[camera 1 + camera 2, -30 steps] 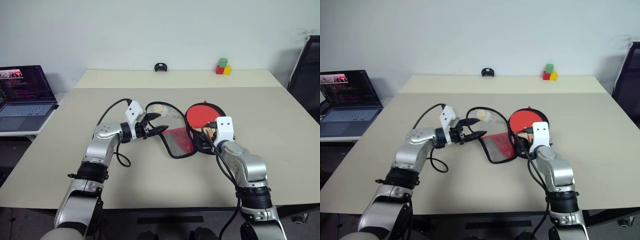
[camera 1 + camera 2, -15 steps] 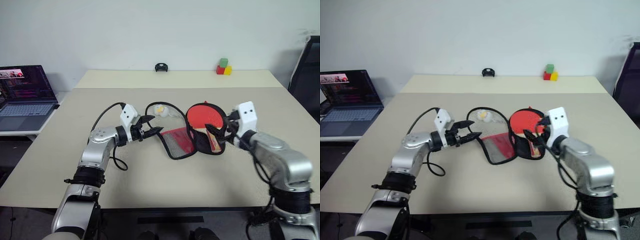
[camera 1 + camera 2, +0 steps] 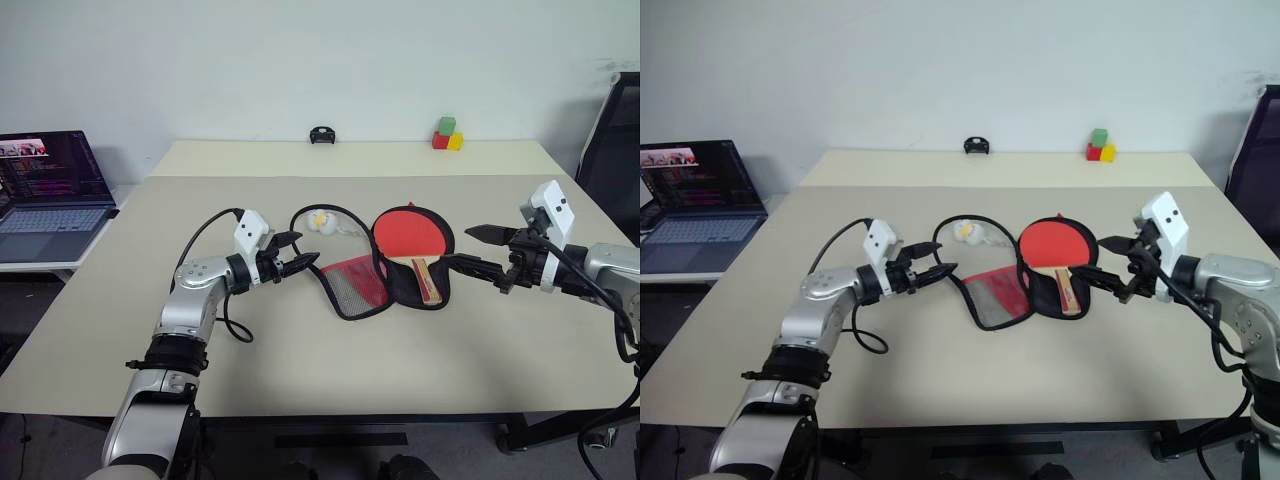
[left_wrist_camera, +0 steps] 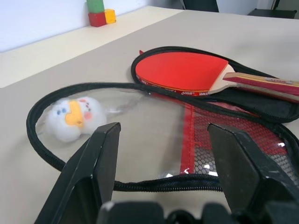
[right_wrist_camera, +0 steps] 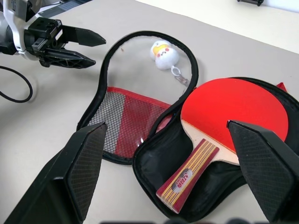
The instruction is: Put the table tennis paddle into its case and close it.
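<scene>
Now, your view reads:
Paddle [image 3: 410, 232]: centre frame, lying in the unzipped case [image 3: 350, 285].
Left gripper [image 3: 300, 262]: fingers apart, empty, left of case.
Right gripper [image 3: 480, 250]: spread wide, empty, right of case.

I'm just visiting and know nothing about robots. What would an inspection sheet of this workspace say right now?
Surface: beige table, with a second table butted behind it.
Job's things: table tennis paddle lies in the black half of the open case; the red mesh flap is folded out flat, zipper undone.
Clutter: small white plush toy under the flap's clear window; coloured blocks and a small black object at the far edge.
Hands: left hand open, close to the flap's edge; right hand open, off to the paddle's right, holding nothing.
Cables: black cable looping along the left arm.
Surroundings: open laptop on a side desk, black chair, white wall.
</scene>
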